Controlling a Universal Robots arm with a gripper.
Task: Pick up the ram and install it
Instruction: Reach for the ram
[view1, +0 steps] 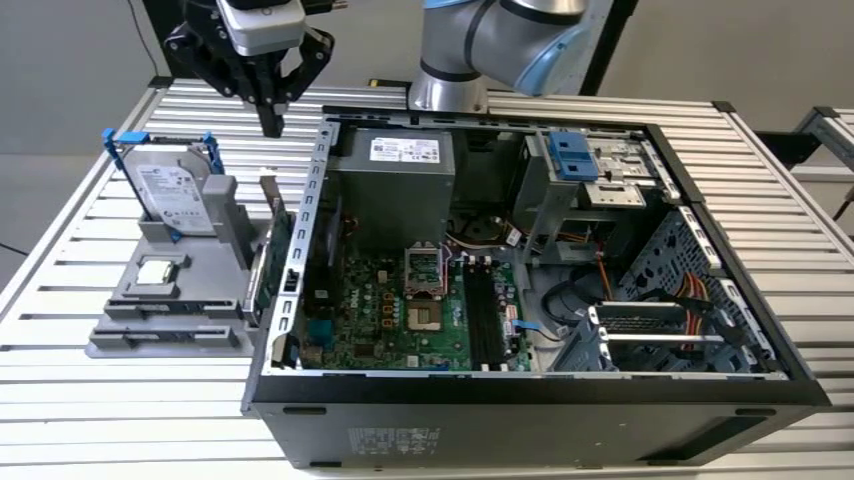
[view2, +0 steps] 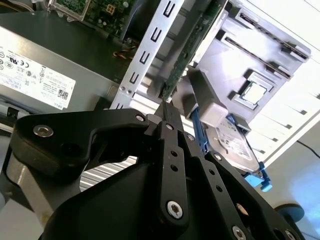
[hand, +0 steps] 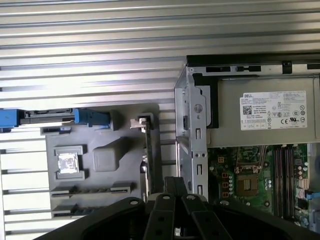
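Ram (hand: 92, 190), as far as I can tell, sits untouched in the grey holder (hand: 107, 157), below and well aside of the gripper (view1: 274, 122), whose jaws are pressed together, empty; nothing done yet

Arm (view1: 501, 45) cropped at top, ram (hand: 92, 190) perhaps edge-on in holder (hand: 125, 120), hard to tell

Silver-and-blue arm (view1: 463, 50) with a black, screw-studded gripper (view1: 274, 126).
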